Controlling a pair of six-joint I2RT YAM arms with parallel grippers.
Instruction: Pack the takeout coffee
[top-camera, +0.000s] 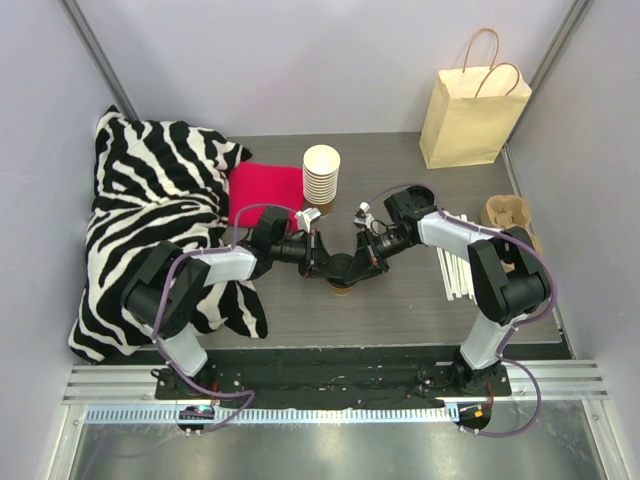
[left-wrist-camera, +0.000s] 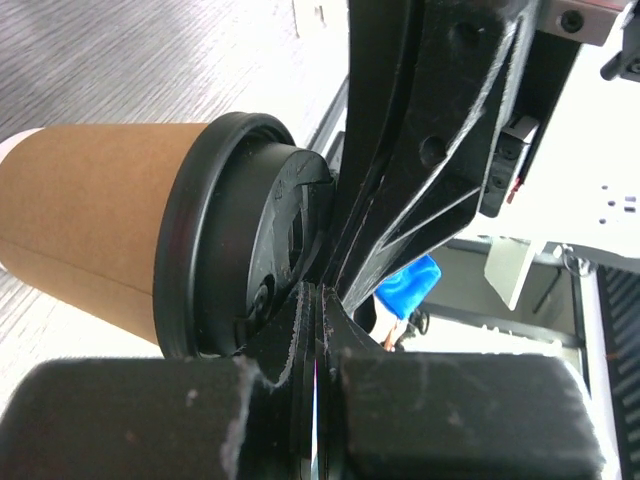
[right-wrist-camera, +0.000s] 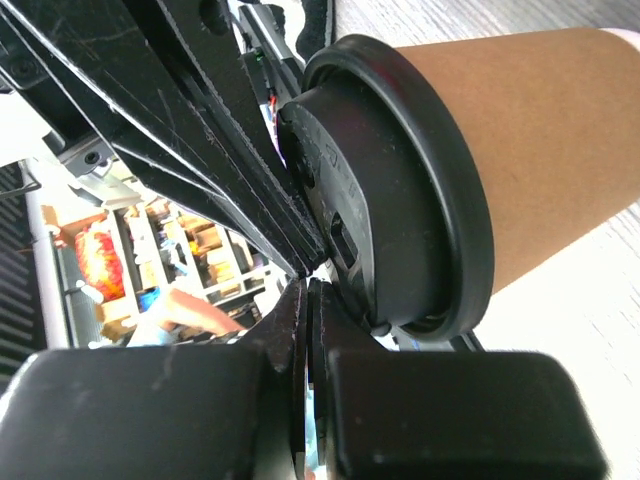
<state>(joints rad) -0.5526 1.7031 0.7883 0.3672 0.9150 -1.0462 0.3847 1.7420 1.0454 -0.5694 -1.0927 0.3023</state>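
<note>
**Both grippers closed over the lidded cup at mid-table**

At the far left, a black-and-white zebra-striped cushion (top-camera: 150, 215) lies on the grey wood-grain table (top-camera: 400, 310). A flat bright pink cloth (top-camera: 265, 188) sits just beside it. Right of the cloth, towards the back, stands a tall stack of cream-white paper cups (top-camera: 321, 175).

The left gripper (left-wrist-camera: 317, 292) reaches in from the left. Its jaws are pressed flat together with nothing between them, and its tips are against the top of the cup's lid.

The takeout coffee (left-wrist-camera: 90, 220), a small brown paper cup with a round black plastic lid (right-wrist-camera: 390, 190), stands at the middle of the table. It is in front of the cup stack and under both arms' fingertips.

The right gripper (right-wrist-camera: 307, 284) comes in from the right. It is likewise fully closed and empty, and its tips meet the same lid beside the left one's.

Further right, thin white sticks (top-camera: 455, 268) lie on the table near the right arm. A brown cardboard cup carrier (top-camera: 505, 213) sits at the right edge. A tan paper bag with handles (top-camera: 470, 115) stands upright at the back right.
</note>
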